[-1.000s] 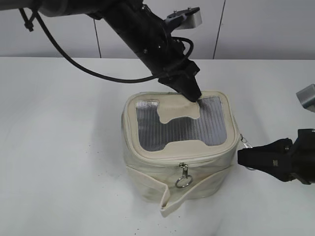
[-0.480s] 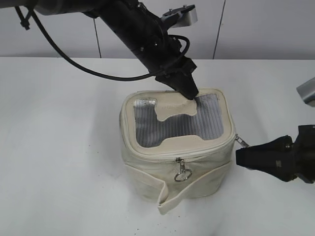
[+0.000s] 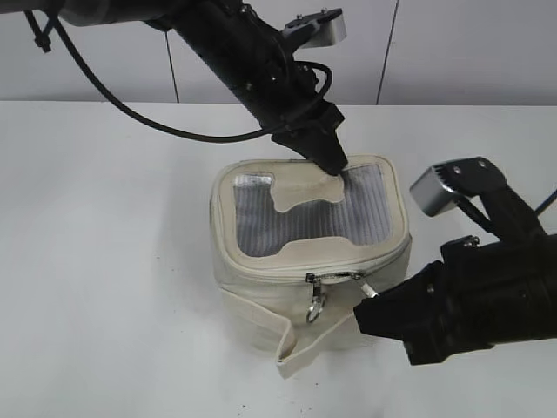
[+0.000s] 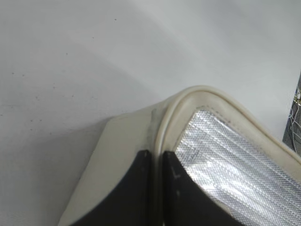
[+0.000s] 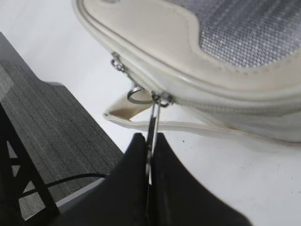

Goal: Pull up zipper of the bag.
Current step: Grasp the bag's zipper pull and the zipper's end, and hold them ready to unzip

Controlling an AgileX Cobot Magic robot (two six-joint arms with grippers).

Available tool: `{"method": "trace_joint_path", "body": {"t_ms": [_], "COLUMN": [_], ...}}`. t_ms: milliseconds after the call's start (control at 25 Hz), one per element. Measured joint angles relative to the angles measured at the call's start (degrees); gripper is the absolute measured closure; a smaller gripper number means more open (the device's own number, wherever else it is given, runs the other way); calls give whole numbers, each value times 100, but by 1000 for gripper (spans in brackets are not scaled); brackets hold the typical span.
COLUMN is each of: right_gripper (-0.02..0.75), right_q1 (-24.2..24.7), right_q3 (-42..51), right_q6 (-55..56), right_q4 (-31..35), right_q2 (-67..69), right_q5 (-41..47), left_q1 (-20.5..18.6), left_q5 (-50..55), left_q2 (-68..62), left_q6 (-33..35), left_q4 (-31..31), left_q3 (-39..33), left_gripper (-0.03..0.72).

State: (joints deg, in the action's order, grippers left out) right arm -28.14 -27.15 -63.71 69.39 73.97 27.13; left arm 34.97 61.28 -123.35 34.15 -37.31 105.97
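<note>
bag (image 3: 309,261), cream with a silver quilted lid panel, is set near the middle of the white bench (image 3: 104,261), a little toward its near edge. since a second ago the right gripper (image 5: 149,148) has been carried from the bag's right side round to its front, and the zipper slider (image 3: 359,279) has been drawn along with it: it was last seen at the right corner of the lid and is now on the front face, close to the second slider with its ring pull (image 3: 315,305). the right gripper is closed on the thin metal pull tab (image 5: 153,122), as the right wrist view shows. the zipper is judged to be nearly shut, only a short gap being left between the two sliders.

the left gripper (image 4: 156,188) is kept nearly closed and pinches the rim of the lid at the bag's far edge, with the rim held between its fingers; the bag seems to be steadied by this.

no brand, label or writing can be read on the bag or elsewhere.
</note>
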Motion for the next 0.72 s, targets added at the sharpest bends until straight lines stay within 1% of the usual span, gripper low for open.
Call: {"method": "trace_joint_path", "body": {"t_ms": [120, 240, 360, 520, 720], "right_gripper": [732, 732, 732, 732, 732], "right_q1": [-334, -477, -490, -497, -497], "right_q3": [-235, -400, -465, -506, -515], "right_q6": [322, 455, 530, 567, 603], "right_q4": [-211, -281, -310, -292, -291], "right_q2": [40, 125, 264, 482, 503], "right_q5": [-177, -160, -168, 59, 152], "left_q1": [-22, -42, -44, -44, -44], "left_q5": [15, 38, 56, 129, 162], "left_q2": [0, 0, 5, 11, 11], "left_q6": [0, 7, 7, 18, 18], "left_q4": [17, 59, 83, 82, 65], "left_q3": [0, 0, 0, 0, 0], "left_gripper": [650, 650, 650, 650, 650]}}
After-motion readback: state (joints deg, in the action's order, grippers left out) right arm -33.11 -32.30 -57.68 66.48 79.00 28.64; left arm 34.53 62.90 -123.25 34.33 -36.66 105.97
